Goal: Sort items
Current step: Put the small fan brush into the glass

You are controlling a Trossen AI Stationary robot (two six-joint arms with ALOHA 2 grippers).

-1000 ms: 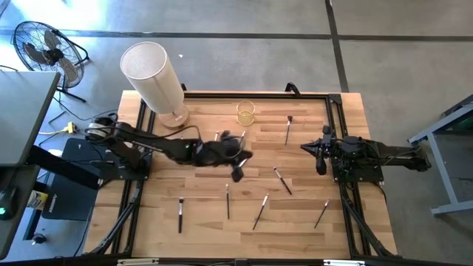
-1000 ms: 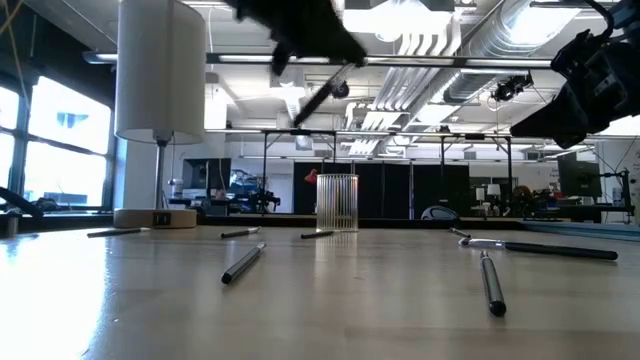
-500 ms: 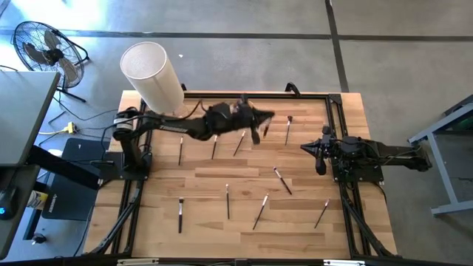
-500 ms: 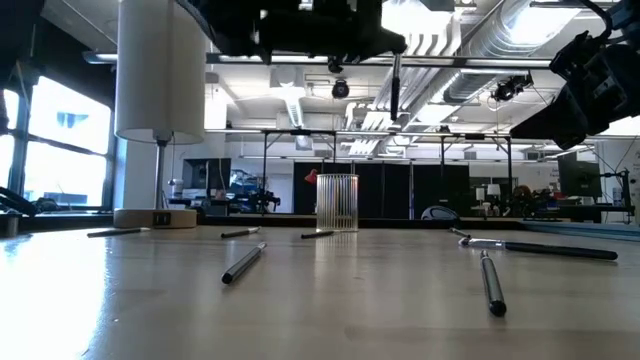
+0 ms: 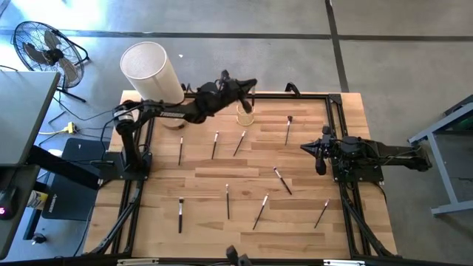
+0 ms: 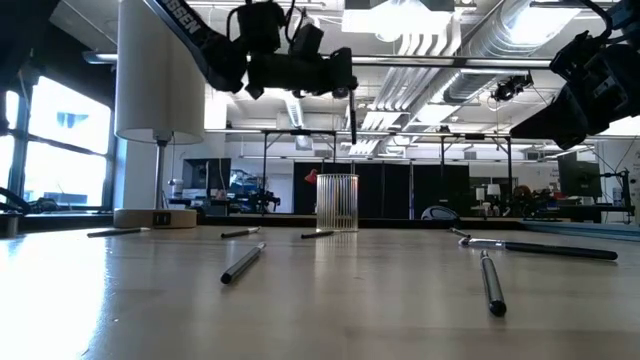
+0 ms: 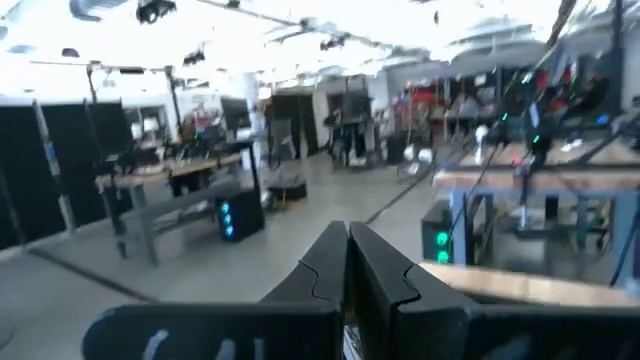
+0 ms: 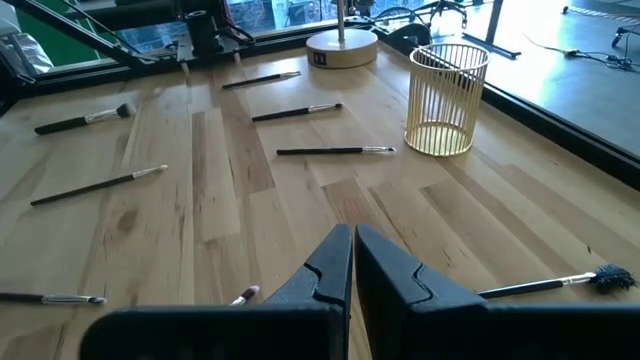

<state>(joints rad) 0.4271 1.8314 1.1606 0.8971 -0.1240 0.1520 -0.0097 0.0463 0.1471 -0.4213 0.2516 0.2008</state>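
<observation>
The left hand [image 5: 247, 87] hangs high over the far edge of the desk [image 5: 222, 177], right above the small ribbed cup [image 5: 245, 113]. Its fingers are clenched on a thin dark brush [image 6: 352, 120] that points straight down toward the cup's mouth; in the low view the brush tip stays well above the cup rim. The left wrist view shows the two fingers [image 7: 330, 265] pressed together, with only the room beyond them.

The right hand [image 5: 318, 153] waits at the right side of the desk, raised off the surface, its fingers pressed together with nothing between them.

The other brushes lie flat on the wood. Three sit in a row just near of the cup: one at the left [image 5: 180, 150], one in the middle [image 5: 215, 144] and one to its right [image 5: 239, 142]. A brush with a dark red tip [image 5: 288, 128] lies right of the cup, toward the far right. One more [image 5: 282, 180] lies slanted near the centre, close to the right hand. Along the near side there are four: left [image 5: 180, 213], middle [image 5: 228, 201], a light-tipped one [image 5: 261, 210] and one at the far right [image 5: 322, 213].

A tall white lamp [image 5: 153, 81] stands at the far left corner of the desk, left of the cup. A fan [image 5: 43, 48] stands on the floor beyond the desk's left side.
</observation>
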